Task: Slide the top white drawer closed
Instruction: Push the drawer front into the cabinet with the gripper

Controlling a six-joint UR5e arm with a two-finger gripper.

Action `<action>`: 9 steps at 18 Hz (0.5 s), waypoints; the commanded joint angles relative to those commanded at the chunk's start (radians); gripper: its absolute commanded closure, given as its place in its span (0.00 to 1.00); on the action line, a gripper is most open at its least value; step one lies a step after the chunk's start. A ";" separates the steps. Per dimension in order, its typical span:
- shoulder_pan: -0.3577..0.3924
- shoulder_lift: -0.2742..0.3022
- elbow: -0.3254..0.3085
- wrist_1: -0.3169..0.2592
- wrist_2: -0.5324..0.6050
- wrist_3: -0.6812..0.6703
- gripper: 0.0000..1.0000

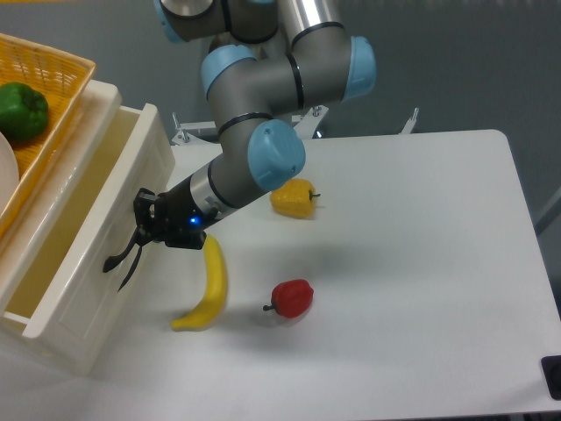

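The top white drawer [83,263] juts out of the cream cabinet at the left, partly open, and I see into its pale inside. Its black curved handle [118,259] hangs on the flat front panel. My gripper [142,217] presses against that panel at the handle's upper end. Its dark fingers are closed and merge with the handle, so I cannot make out whether they are gripping it.
A yellow basket [61,74] with a green pepper [21,110] sits on the cabinet top. On the table lie a banana [209,289] close to the drawer front, a red pepper [292,298] and a yellow pepper [292,198] under the arm.
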 joint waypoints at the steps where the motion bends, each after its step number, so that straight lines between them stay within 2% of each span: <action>1: -0.002 0.000 0.000 0.000 -0.002 0.000 1.00; 9: -0.034 -0.003 0.000 0.002 -0.002 -0.002 1.00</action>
